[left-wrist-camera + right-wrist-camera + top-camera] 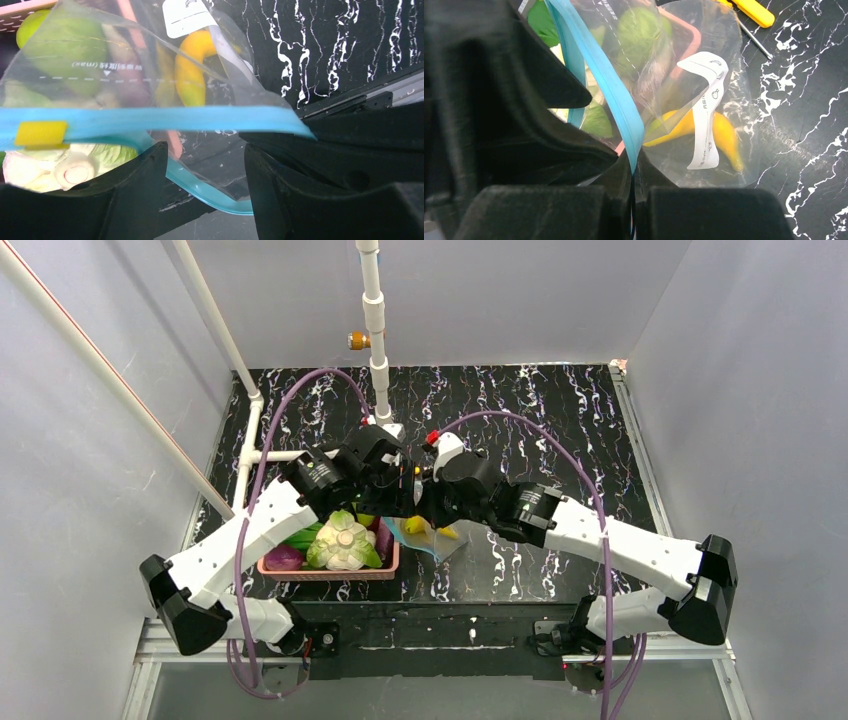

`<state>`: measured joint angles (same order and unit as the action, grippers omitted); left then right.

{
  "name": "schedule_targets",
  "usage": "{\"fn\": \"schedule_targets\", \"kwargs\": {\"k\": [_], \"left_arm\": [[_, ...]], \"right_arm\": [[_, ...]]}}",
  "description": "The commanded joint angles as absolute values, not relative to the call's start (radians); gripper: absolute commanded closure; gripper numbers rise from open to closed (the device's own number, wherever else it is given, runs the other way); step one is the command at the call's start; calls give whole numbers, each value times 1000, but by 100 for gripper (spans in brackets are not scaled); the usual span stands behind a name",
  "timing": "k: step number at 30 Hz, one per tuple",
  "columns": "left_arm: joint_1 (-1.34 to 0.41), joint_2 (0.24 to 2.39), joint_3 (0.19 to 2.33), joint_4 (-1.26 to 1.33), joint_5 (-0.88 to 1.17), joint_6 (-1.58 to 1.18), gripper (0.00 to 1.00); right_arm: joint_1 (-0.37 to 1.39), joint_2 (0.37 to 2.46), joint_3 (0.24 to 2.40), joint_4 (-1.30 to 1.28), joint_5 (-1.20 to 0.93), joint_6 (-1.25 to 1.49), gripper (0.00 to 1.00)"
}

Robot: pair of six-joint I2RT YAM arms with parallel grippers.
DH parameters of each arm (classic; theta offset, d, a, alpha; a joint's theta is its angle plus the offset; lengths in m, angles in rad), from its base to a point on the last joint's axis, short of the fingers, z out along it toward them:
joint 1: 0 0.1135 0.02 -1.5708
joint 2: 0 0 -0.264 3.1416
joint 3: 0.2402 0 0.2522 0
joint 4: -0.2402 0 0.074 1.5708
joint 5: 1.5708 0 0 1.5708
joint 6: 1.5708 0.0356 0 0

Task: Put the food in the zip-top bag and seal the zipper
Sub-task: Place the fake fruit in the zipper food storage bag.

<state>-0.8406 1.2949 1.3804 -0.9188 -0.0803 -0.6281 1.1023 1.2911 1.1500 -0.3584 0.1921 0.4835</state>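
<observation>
So the right claw (633, 175) is clamped shut on the teal-blue zipper strip (611, 100) of the clear plastic zip-top bag (729, 100), which runs left-to-right mid-frame just past the half-open left claw (204, 150), gripping nothing.

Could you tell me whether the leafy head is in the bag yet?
No, the leafy head lies in the pink basket, outside the bag.

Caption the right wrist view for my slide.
Right pincer shut on the teal zipper, long yellow piece showing through the clear bag.
</observation>
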Motion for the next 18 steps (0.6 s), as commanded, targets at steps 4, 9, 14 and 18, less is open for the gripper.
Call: {"fn": "schedule_targets", "kwargs": {"k": [4,9,14,18], "left_arm": [[-839,1134,1402,-883,-33,-599,39],[-840,1022,1414,-807,42,-598,33],[-839,929,1402,-812,16,-590,28],[-839,883,1384,-848,-47,-589,24]], "right_arm": [[1030,1279,1215,-442,142,563,99],[942,1264,1223,-492,82,573,99],[874,1233,1285,-623,29,553,99],[837,1232,1466,-885,-31,492,99]]}}
